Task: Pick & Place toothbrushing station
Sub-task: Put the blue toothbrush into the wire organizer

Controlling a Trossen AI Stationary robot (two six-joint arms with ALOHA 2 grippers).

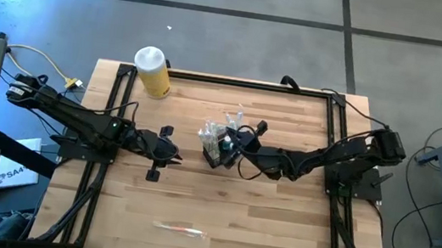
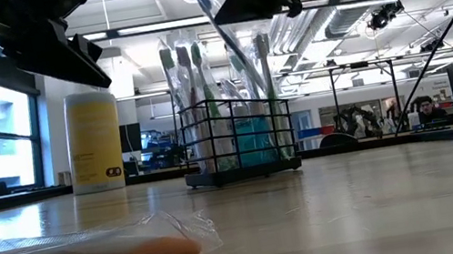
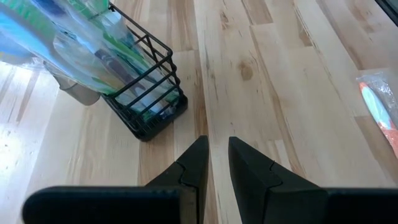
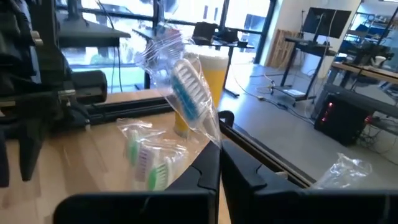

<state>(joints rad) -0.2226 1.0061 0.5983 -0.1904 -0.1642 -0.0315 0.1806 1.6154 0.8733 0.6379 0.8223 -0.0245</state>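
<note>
While upright, the caddy holds wrapped toothbrushes.

arms: dark, jointed | left hand: black wedge fingers | right hand: black | cables: black loops

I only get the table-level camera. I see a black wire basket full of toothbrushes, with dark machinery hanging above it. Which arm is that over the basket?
Observer: From above, it is the right arm. The right gripper sits right at the caddy.
Operator: Is it holding anything?
Observer: Yes. Its wrist camera shows the fingers shut on a wrapped toothbrush with blue bristles.
Operator: And the other arm?
Observer: Its wrist camera shows the left gripper short of the caddy and not touching it, with its fingers slightly apart and nothing between them.
</note>
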